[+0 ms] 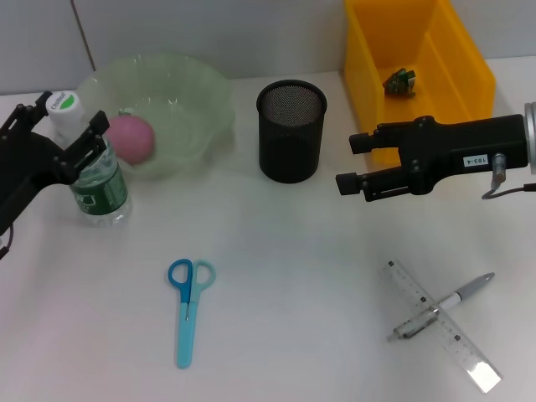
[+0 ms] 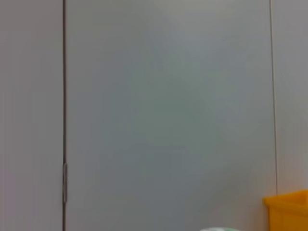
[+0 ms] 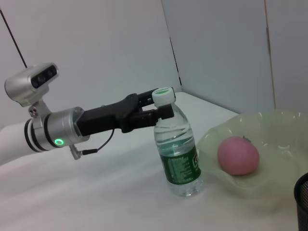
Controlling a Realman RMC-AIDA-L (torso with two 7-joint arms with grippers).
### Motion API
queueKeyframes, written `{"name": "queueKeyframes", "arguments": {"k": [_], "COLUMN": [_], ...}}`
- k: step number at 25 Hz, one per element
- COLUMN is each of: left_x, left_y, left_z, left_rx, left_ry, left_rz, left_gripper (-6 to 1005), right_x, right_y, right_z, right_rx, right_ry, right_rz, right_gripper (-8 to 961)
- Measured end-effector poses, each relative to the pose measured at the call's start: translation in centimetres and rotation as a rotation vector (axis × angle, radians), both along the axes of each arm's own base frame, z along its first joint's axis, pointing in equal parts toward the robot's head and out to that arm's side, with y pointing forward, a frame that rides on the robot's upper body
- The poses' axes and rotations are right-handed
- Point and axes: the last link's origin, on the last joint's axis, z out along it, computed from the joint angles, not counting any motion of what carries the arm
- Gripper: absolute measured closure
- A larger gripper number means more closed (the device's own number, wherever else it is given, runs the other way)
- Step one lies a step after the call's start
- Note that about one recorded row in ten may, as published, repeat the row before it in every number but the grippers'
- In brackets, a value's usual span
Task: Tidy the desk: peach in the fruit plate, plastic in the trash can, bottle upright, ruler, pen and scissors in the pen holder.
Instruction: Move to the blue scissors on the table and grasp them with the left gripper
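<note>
The water bottle (image 1: 99,180) (image 3: 178,149) stands upright at the left. My left gripper (image 1: 69,115) (image 3: 155,105) is at its neck, a finger on each side of the green-and-white cap, open. The pink peach (image 1: 131,138) (image 3: 238,155) lies in the green fruit plate (image 1: 197,100) (image 3: 274,127). A crumpled bit of plastic (image 1: 400,81) lies in the yellow trash can (image 1: 452,38). Blue scissors (image 1: 188,308) lie front-centre. The clear ruler (image 1: 448,331) and the pen (image 1: 448,301) are crossed at the front right. My right gripper (image 1: 350,163) hovers open, right of the black mesh pen holder (image 1: 291,130).
The fruit plate sits directly behind and right of the bottle. The trash can stands at the back right, behind my right arm. The left wrist view holds only the wall, a corner of the yellow trash can (image 2: 288,211) and the top edge of the bottle cap.
</note>
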Motion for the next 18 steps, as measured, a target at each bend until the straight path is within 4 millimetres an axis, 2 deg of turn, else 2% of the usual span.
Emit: {"name": "queueKeyframes", "arguments": {"k": [4,5,6,7,9,10,11,13,15,18], "left_x": [0.0,-0.3,-0.3,-0.3,-0.3,-0.1,0.8,1.4,2.8,3.3], "left_y": [-0.1,-0.8,-0.8,-1.6,-1.6,-2.1,-3.3,-3.8,-4.9,-5.0], "left_z": [0.2,2.0,2.0,4.1,4.1,5.0,6.1,6.4,6.4,6.0], "left_rx": [0.004,0.016,0.016,-0.016,-0.016,-0.054,-0.163,-0.214,-0.340,-0.388], "left_ry": [-0.008,-0.078,-0.078,-0.160,-0.160,-0.199,-0.240,-0.248,-0.241,-0.227], "left_rz": [-0.005,-0.023,-0.023,-0.060,-0.060,-0.085,-0.151,-0.186,-0.254,-0.262], "left_gripper": [207,190,190,190,190,190,190,191,191,191], "right_x": [0.0,0.1,0.1,0.1,0.1,0.1,0.1,0.1,0.1,0.1], "right_y": [0.0,0.0,0.0,0.0,0.0,0.0,0.0,0.0,0.0,-0.1], "right_z": [0.0,0.0,0.0,0.1,0.1,0.1,0.1,0.1,0.0,-0.2], "right_rx": [-0.001,-0.001,-0.001,-0.001,-0.001,-0.001,-0.001,-0.002,-0.006,-0.019], "right_ry": [0.001,0.001,0.001,0.001,0.000,-0.001,-0.001,-0.003,-0.012,-0.018], "right_rz": [-0.004,-0.005,-0.005,-0.008,-0.008,-0.007,-0.007,-0.006,-0.003,0.006], "right_gripper": [120,120,120,120,120,120,120,121,121,121]}}
